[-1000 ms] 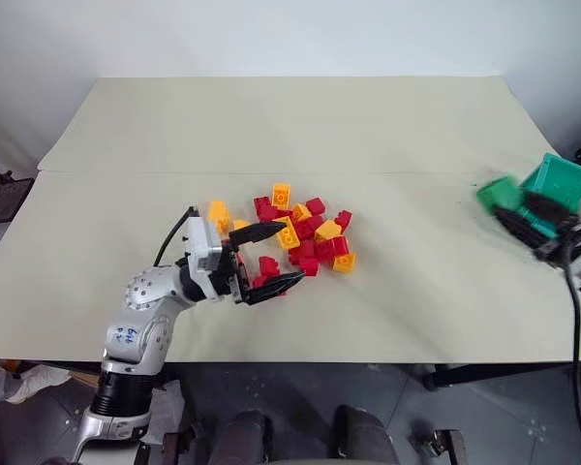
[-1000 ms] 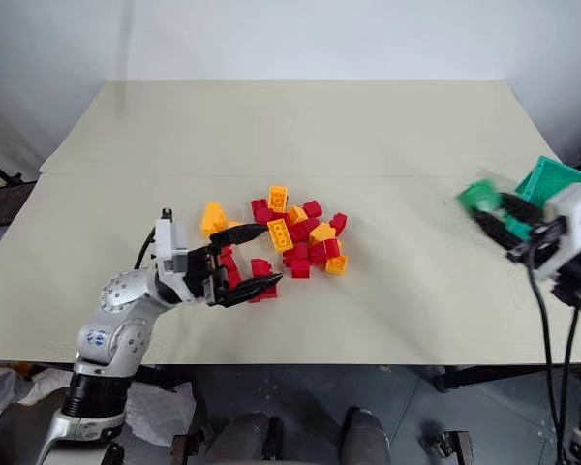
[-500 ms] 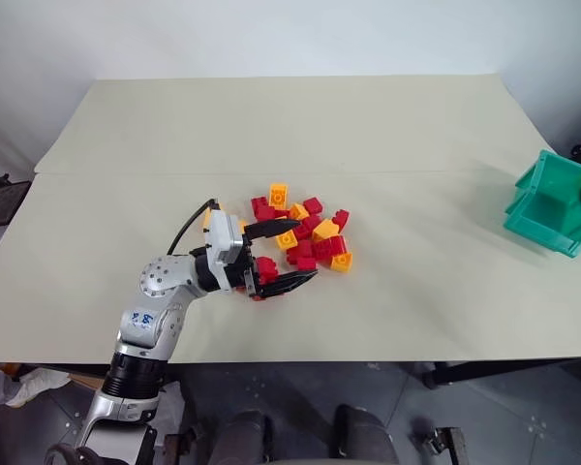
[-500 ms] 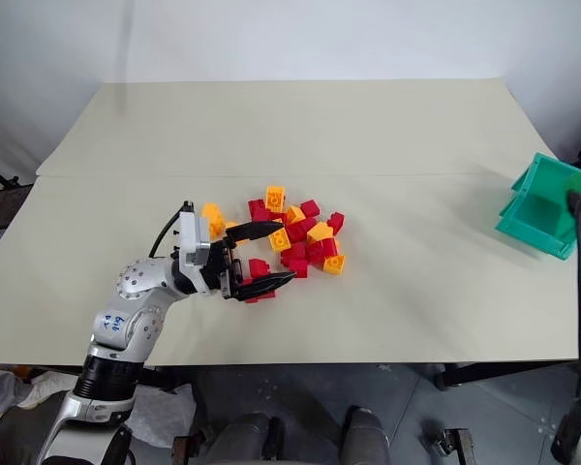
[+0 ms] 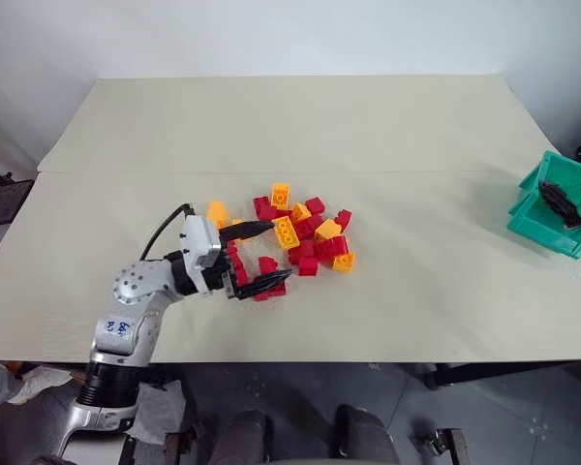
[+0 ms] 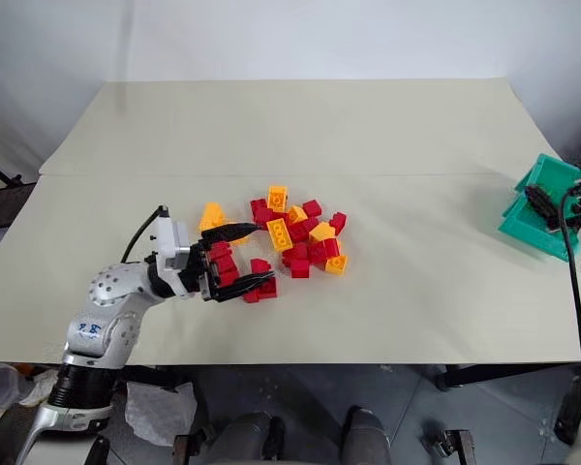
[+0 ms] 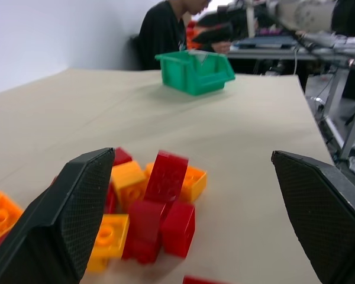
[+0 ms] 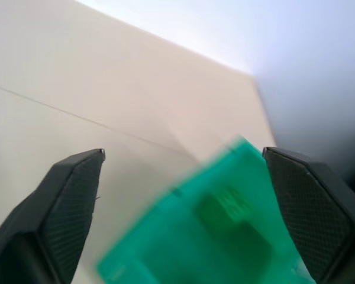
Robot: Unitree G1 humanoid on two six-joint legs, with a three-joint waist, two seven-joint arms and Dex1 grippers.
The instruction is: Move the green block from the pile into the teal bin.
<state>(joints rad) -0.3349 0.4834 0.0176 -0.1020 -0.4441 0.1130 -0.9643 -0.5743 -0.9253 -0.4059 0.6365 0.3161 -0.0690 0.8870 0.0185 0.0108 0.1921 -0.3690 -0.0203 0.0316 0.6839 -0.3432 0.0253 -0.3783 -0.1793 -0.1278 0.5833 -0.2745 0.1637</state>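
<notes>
The pile of red and orange-yellow bricks lies mid-table. My left gripper stands open at its near-left side, fingers wide, with a few red bricks loose on the table below them and none gripped. The teal bin sits at the table's right edge. My right gripper hangs over it, open, its fingers spread wide with nothing between them. In the right wrist view a blurred darker green shape lies inside the bin; I cannot tell if it is the green block.
The beige table stretches bare behind the pile and between pile and bin. A fold line crosses its cover. In the left wrist view a person in a dark top sits beyond the bin, beside desks and equipment.
My right gripper, shut on something green a second ago, has reached over the bin and opened. My left gripper pushed toward the pile, then drew back left, still open.
</notes>
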